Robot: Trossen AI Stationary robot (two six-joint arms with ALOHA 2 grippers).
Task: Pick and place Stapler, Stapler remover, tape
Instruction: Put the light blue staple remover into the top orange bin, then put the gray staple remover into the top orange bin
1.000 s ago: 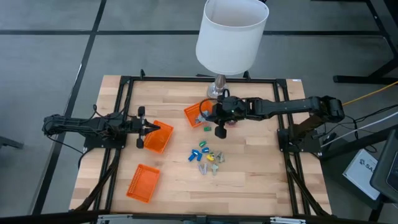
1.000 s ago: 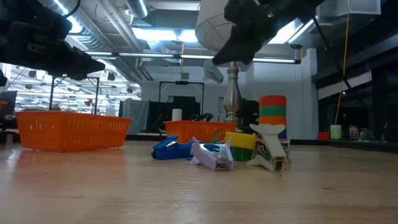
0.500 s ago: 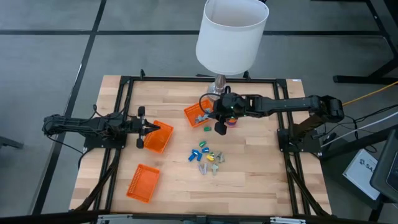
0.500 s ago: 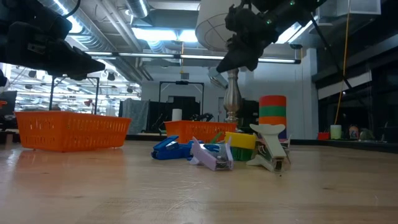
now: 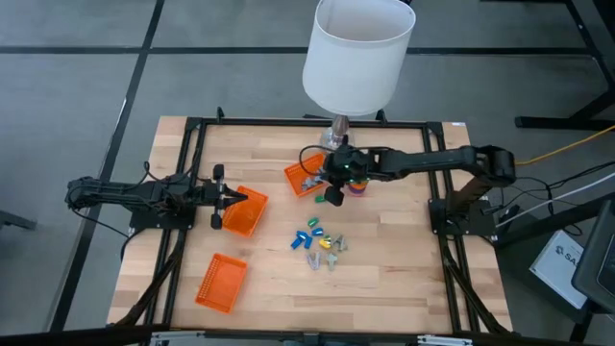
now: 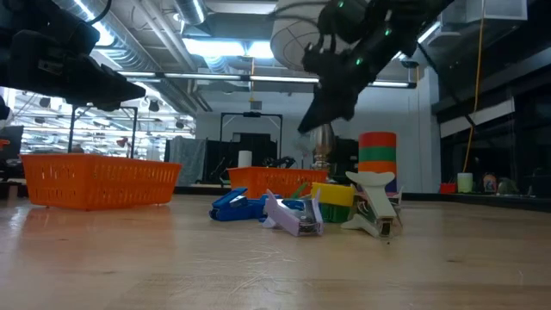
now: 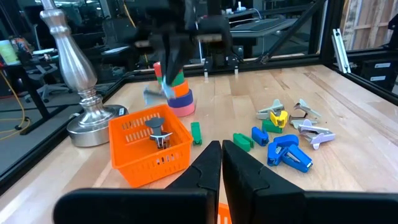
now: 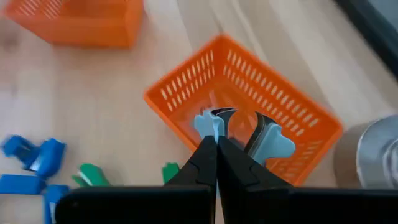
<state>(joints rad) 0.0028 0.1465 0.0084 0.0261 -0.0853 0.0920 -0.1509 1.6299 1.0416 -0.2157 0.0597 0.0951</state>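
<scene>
Wooden tabletop [image 5: 384,288], black frame, open workshop beyond.

Nearest the front edge, on the left arm's side: one orange basket [image 5: 219,282]. From above we see only its mesh floor.

Mid-table: a loose cluster of small staplers and removers [image 5: 320,240] in blue, yellow, green and grey, some touching. We judge them light, rigid and hard-shelled, likely to skate on the wood. Best taken across the narrow body, not by the sprung handles.

Left pincer [image 5: 237,199] hangs over a second orange basket [image 5: 248,219], fingers together and holding nothing. We cannot tell what that basket contains.

Farther back: right pincer [image 8: 216,146] hangs above the third orange basket [image 8: 292,134], fingers pressed together on what looks like a pale-blue stapler remover [image 8: 210,124]. The hold sits at the very fingertips on a thin part. We judge it marginal, and the remover could swing or slip. The left wrist view shows one remover-like piece [image 7: 158,132] already lying in this basket.

Just beside that basket: the tape [image 7: 179,99], coloured rolls stacked upright. Light and hollow, so we would pinch one wall through the centre hole. A sideways nudge could topple the stack.

Farthest: the lamp [image 5: 357,53], its base close behind basket and tape.
</scene>
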